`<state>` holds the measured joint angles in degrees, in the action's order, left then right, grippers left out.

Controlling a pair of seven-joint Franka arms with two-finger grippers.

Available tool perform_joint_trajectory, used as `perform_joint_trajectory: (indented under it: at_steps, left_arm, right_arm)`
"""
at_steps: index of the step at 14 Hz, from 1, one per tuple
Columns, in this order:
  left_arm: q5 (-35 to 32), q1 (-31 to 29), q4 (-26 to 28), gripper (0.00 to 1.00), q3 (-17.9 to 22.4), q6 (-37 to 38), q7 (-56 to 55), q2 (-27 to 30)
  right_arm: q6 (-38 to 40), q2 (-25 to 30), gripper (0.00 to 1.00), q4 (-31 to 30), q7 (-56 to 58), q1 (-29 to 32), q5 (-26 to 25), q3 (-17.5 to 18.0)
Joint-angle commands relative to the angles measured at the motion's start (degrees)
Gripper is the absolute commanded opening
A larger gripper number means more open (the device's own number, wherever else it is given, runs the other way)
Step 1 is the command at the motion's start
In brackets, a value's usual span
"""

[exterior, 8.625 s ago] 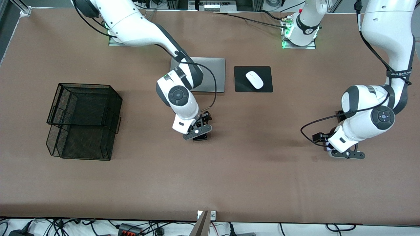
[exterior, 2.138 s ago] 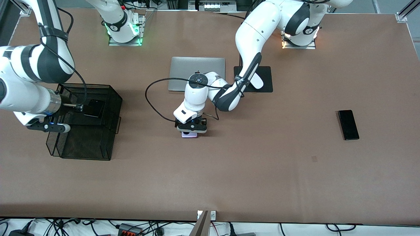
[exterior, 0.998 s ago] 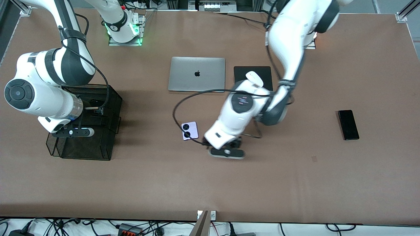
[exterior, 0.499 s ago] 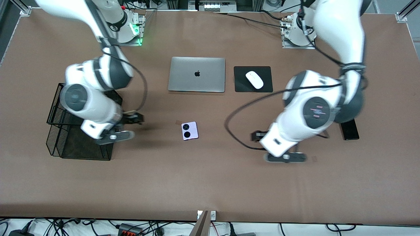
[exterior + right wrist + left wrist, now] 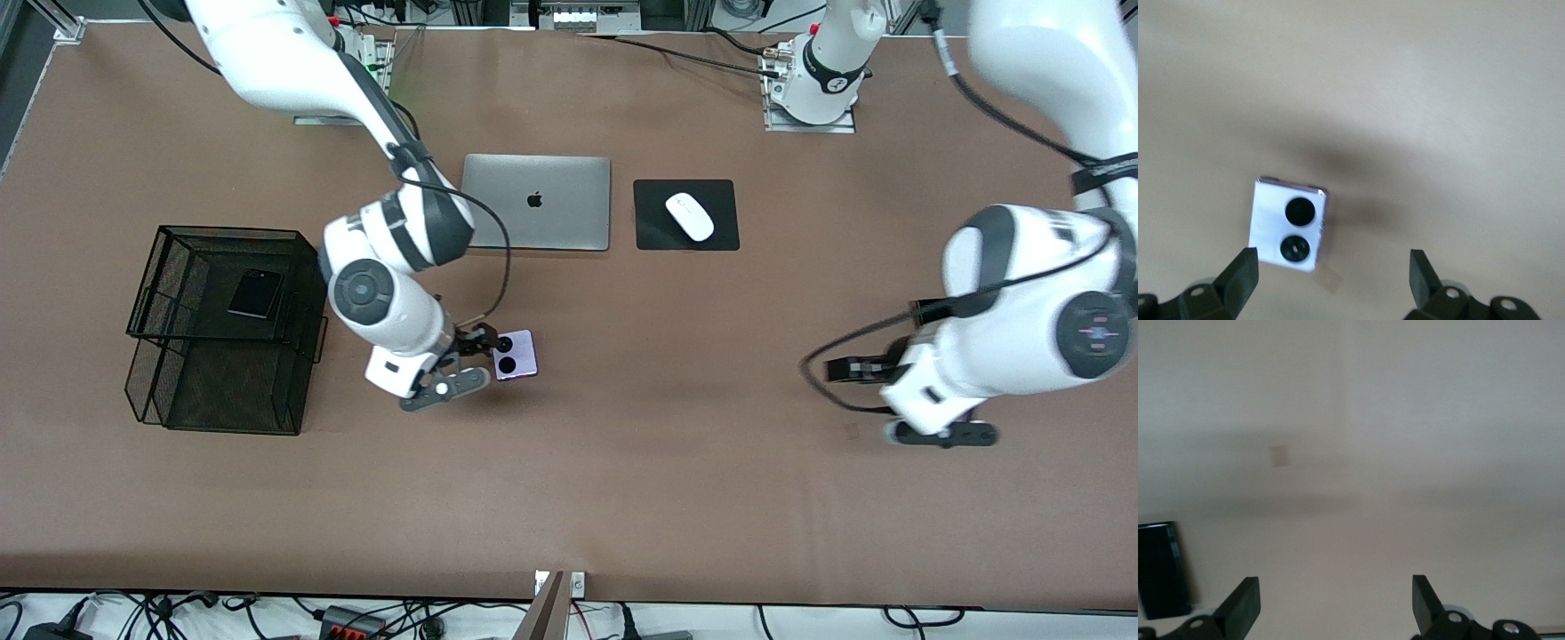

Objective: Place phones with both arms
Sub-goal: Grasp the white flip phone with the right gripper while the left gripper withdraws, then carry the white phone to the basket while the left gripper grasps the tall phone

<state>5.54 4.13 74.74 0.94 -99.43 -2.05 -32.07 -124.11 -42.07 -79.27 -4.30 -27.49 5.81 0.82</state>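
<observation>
The lilac phone [image 5: 516, 355] lies flat in the middle of the table, its two round lenses up. My right gripper [image 5: 480, 345] hangs open just beside it. In the right wrist view the lilac phone [image 5: 1288, 223] sits close to one finger, ahead of the right gripper [image 5: 1331, 280]. A black folded phone [image 5: 255, 293] rests on the upper tier of the mesh basket [image 5: 231, 231]. The long black slab [image 5: 1161, 570] shows in the left wrist view, beside the open left gripper [image 5: 1336, 603]. In the front view the left gripper [image 5: 845, 367] is over bare table at the left arm's end.
A silver laptop [image 5: 533, 203] and a white mouse [image 5: 689, 216] on a black pad [image 5: 658, 233] lie farther from the front camera. The two-tier basket stands at the right arm's end. A small square patch [image 5: 1279, 455] marks the table surface.
My right arm swung from the basket over to the lilac phone. My left arm left that phone and swept to its own end of the table, covering the black slab.
</observation>
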Motion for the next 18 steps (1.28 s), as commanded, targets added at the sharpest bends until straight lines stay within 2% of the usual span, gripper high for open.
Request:
perform_joint_trajectory:
  at_steps: [1,4,6,9,11,15,18]
  left_arm:
    - [-3.76,-3.59,7.86,0.98,-0.68,-3.74,4.07,3.42]
    - [-3.96,-9.65,15.94,1.0,-1.12,-15.31,14.75,3.33]
    - [-4.39,-10.19,18.94,1.0,-1.03,-19.03,16.72,3.07]
    - [-4.31,-13.79,19.21,1.0,-1.12,-23.68,25.75,-0.09]
    - [-4.31,-15.64,20.35,1.0,-1.12,-25.8,27.36,-0.71]
    - [-3.43,-19.5,21.59,1.0,-1.38,-31.34,30.7,-4.13]
    - [-0.18,-21.35,22.46,0.99,-1.38,-34.06,30.09,-5.2]
  right_arm:
    - [-2.36,-3.54,1.0,2.1,0.96,-1.5,1.13,-0.12]
    - [-5.0,-5.91,1.0,2.1,0.87,-3.96,0.87,-0.21]
    - [-5.09,-6.97,1.0,2.1,-1.49,-4.14,0.78,-0.3]
    - [-5.09,-7.85,1.0,2.02,-7.12,-6.87,-2.37,-1.0]
    - [-4.92,-8.38,1.0,2.1,-8.88,-6.87,-3.96,-1.09]
    - [-5.18,-9.61,1.0,2.1,-11.17,-6.96,-3.88,-1.0]
    - [-6.14,-10.31,1.0,2.1,-12.39,-6.96,-3.53,-1.0]
